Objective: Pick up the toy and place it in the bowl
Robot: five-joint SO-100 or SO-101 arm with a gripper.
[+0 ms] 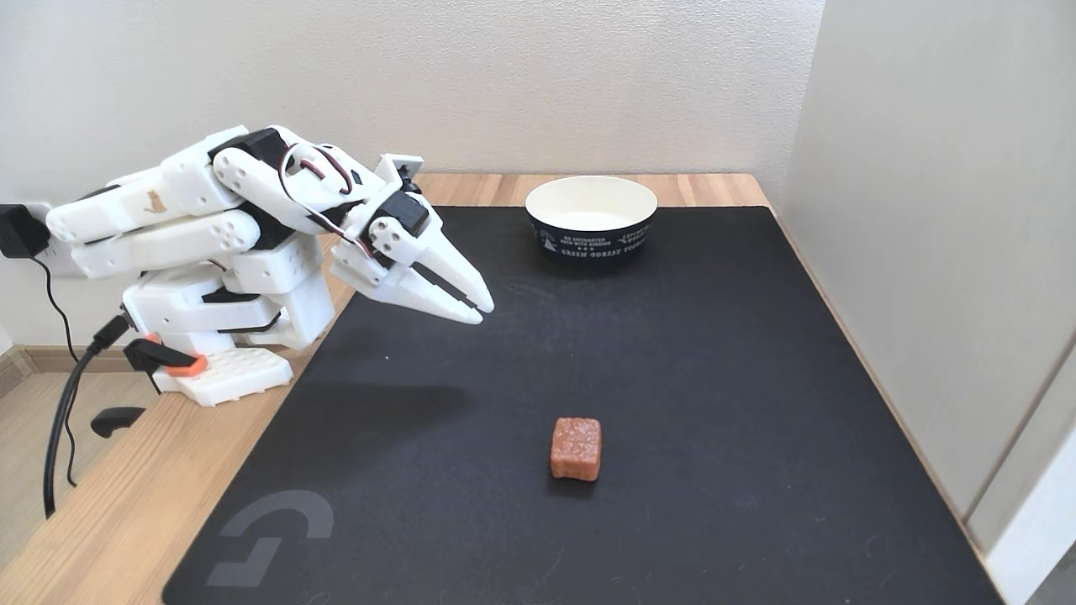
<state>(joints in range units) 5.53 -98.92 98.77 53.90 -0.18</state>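
1. Reddish-brown and grid-topped, the small rounded toy block (576, 449) was seen on the black mat (714, 378), lower centre of the frame.
2. The navy paper bowl (591, 218) with cream inside was placed at upper centre, well apart.
3. The white two-finger gripper (482, 308) was held above the mat at left, its jaws nearly closed and holding nothing.

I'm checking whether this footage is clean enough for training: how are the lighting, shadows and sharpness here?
In the fixed view, lighting is soft and even, with no glare on the black mat; the toy and bowl are sharp; the arm casts a diffuse shadow on the mat below the claw; no obvious blur or distortion.
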